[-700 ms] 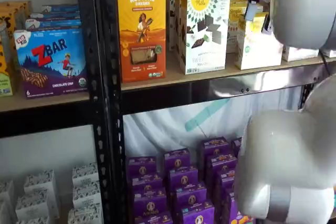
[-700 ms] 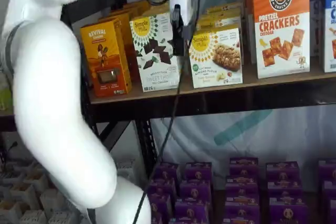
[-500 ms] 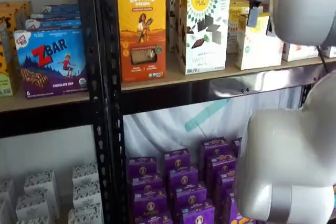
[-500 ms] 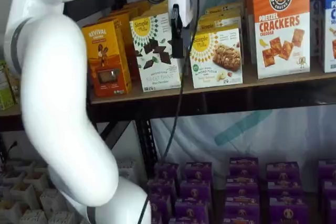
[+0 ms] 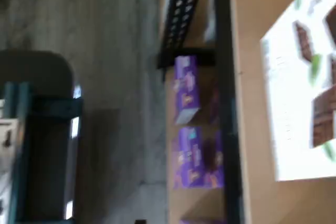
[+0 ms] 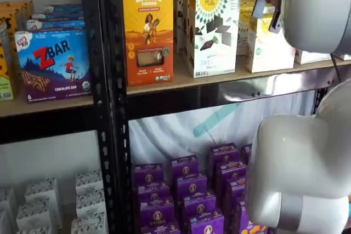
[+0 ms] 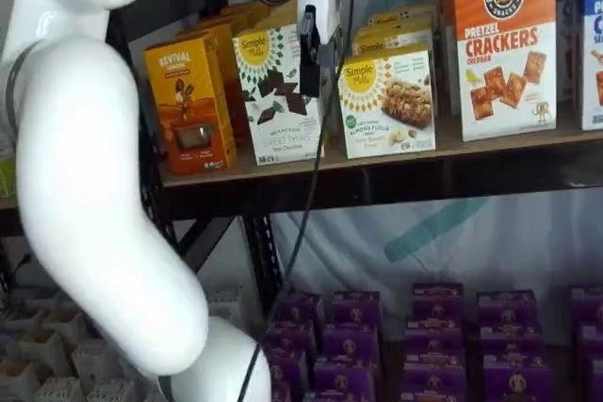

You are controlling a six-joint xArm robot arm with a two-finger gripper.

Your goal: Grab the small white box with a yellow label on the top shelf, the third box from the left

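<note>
The small white box, short with a yellow sun circle and a green dot, stands on the top shelf. In a shelf view the box is partly hidden by my arm. My gripper hangs from its white body, its black fingers in front of the gap between the taller chocolate-square box and the small white box, reaching below their tops. The fingers show side-on, so no gap can be read. The wrist view shows the chocolate-square box and the shelf board, not the small white box.
An orange Revival box stands left of the chocolate-square box, and a pretzel crackers box to the right. Purple boxes fill the lower shelf. A black upright divides the bays. My white arm and a cable hang in front.
The gripper has moved up and slightly left in front of the boxes. The boxes have not moved.
</note>
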